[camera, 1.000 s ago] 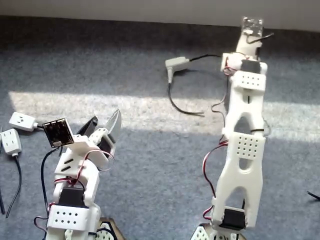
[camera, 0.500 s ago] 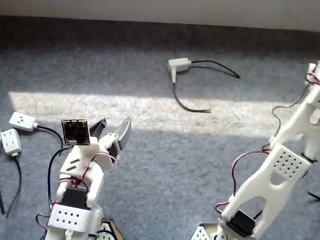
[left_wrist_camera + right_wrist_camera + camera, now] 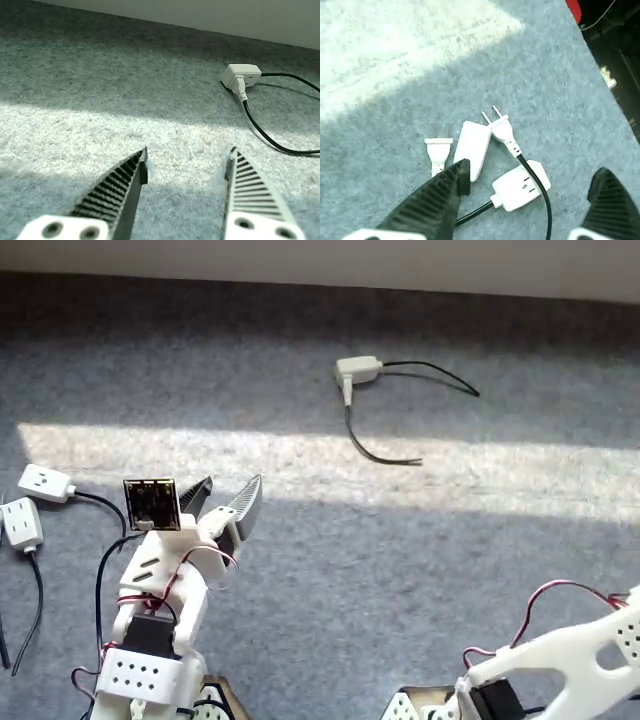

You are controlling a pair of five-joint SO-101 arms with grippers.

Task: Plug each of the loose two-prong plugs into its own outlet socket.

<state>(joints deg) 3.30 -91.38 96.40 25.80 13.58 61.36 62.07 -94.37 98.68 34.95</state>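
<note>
A white outlet socket [image 3: 358, 369] lies far across the carpet with a plug and black cord seated in it, also visible in the left wrist view as the socket [image 3: 241, 75]. My left gripper [image 3: 222, 502] [image 3: 189, 150] hovers open over bare carpet, well short of that socket. My right gripper [image 3: 532, 170] is open above a cluster: a loose white two-prong plug [image 3: 439, 152], a white socket block [image 3: 472, 146], a second plug on a black cord [image 3: 501, 129] and another white socket [image 3: 522, 185]. Nothing is between either gripper's fingers.
Two more white sockets [image 3: 45, 482] [image 3: 22, 523] lie at the left edge with black cords. The right arm's body [image 3: 570, 660] crosses the bottom right corner. A wall runs along the far side. A dark area borders the carpet [image 3: 615, 45] beside the cluster.
The right arm left the far socket's cord and swung right, out toward the table's right edge. The left gripper turned slightly right a second ago and has held still since.
</note>
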